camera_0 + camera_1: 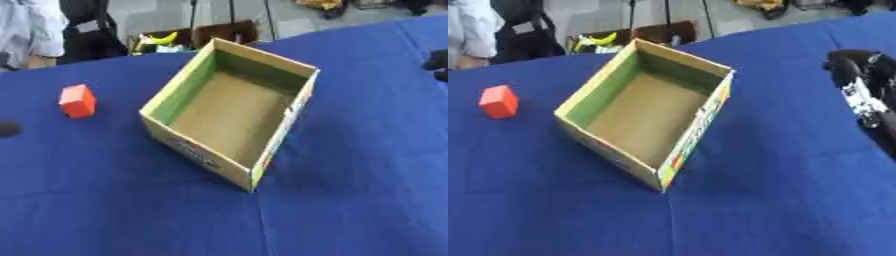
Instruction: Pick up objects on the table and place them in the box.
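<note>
**Box empty, cube not yet picked — reach stage**

The cardboard box (229, 112) sits open near the middle of the desk (350, 200), turned at an angle, with nothing visible inside it. The only loose item I can see is an orange-red cube (77, 100), on the blue cloth to the box's left, apart from it and upright.

My right hand (866, 90) shows at the right edge of the right eye view, well away from the cube and holding nothing; it is blurred, so I cannot tell whether its fingers are straight or curled. A dark rounded shape (8, 128) at the left edge of the left eye view is probably part of my left hand, too little of it to judge.

Judgement: first pick is pending. The cube lies on the left side, so the left hand looks better placed. Next move calls for coming over the cube, closing on opposite faces, lifting clear of the near box wall, releasing inside.
</note>
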